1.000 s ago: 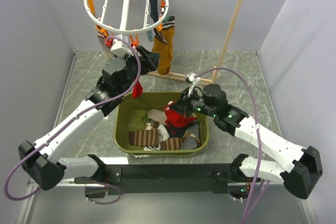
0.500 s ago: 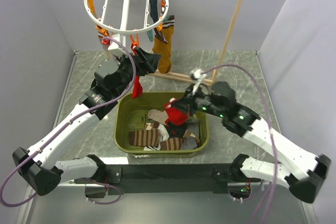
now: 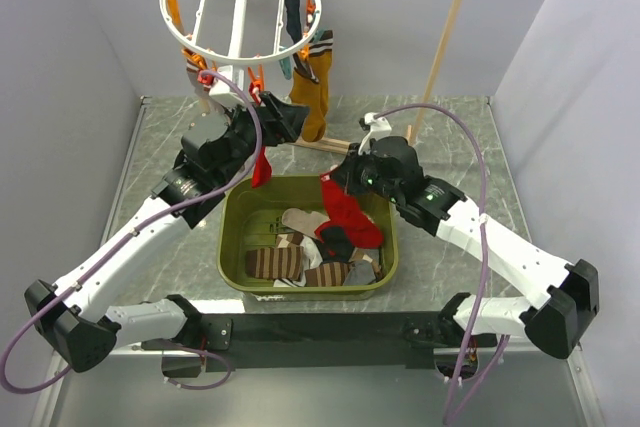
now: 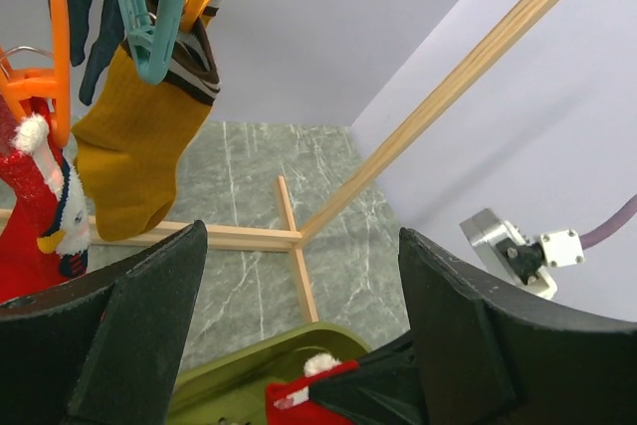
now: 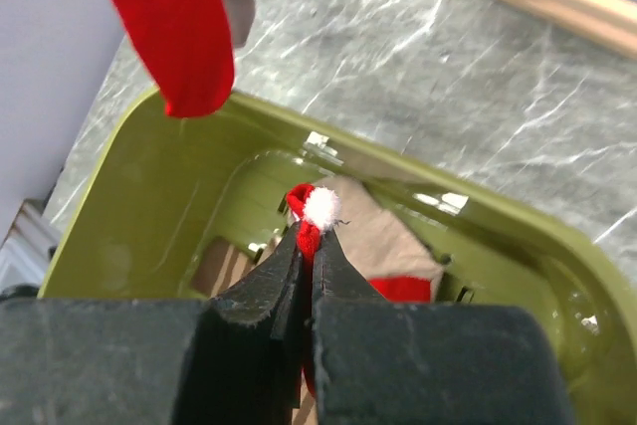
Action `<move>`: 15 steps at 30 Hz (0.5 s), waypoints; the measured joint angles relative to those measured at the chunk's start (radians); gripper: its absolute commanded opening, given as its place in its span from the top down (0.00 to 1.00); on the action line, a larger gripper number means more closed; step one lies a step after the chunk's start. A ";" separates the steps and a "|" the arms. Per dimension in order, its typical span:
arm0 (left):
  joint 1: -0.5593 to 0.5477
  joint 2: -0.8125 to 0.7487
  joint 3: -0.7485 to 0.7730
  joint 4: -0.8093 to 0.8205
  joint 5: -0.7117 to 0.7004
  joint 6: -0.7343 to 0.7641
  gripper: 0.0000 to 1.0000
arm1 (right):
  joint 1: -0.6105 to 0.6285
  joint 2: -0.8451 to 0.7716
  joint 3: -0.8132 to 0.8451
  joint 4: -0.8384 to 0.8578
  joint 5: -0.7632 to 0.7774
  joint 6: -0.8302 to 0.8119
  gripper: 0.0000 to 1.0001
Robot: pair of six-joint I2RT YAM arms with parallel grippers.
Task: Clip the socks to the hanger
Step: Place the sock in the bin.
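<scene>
The white ring hanger (image 3: 225, 57) hangs from the rack rod with orange and teal clips. A red sock (image 3: 262, 167) and a mustard sock (image 3: 312, 97) hang clipped to it. My left gripper (image 3: 285, 115) is open and empty just below the ring, between those two socks. In the left wrist view (image 4: 299, 345) the clipped red sock (image 4: 25, 206), mustard sock (image 4: 129, 156) and a teal clip (image 4: 149, 17) show. My right gripper (image 3: 336, 179) is shut on a red sock (image 3: 350, 215) with a white pompom (image 5: 320, 206), held above the bin's back edge.
The olive bin (image 3: 228, 247) holds a brown striped sock (image 3: 275, 264), a taupe sock (image 3: 300, 219) and several others. The wooden rack (image 3: 440, 47) stands behind, with its foot bar (image 4: 229, 238) on the marble table. Grey walls close both sides.
My right gripper has lifted the red pompom sock a little higher and carried it back. My left gripper rose toward the hanger a second ago, then held still.
</scene>
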 measured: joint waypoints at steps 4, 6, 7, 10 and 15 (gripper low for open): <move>0.000 -0.005 -0.009 0.000 0.000 0.006 0.17 | -0.010 0.016 -0.001 0.030 0.027 -0.030 1.00; 0.000 -0.007 -0.013 0.000 0.002 0.012 0.16 | -0.012 0.020 -0.003 0.049 0.044 -0.047 1.00; 0.000 -0.008 -0.015 0.001 0.004 0.013 0.16 | -0.013 0.020 -0.006 0.056 0.055 -0.053 1.00; 0.000 -0.010 -0.023 0.001 0.006 0.018 0.16 | -0.016 0.023 -0.016 0.077 0.100 -0.065 1.00; 0.000 -0.010 -0.024 0.002 0.014 0.023 0.16 | -0.033 0.052 -0.016 0.080 0.175 -0.068 1.00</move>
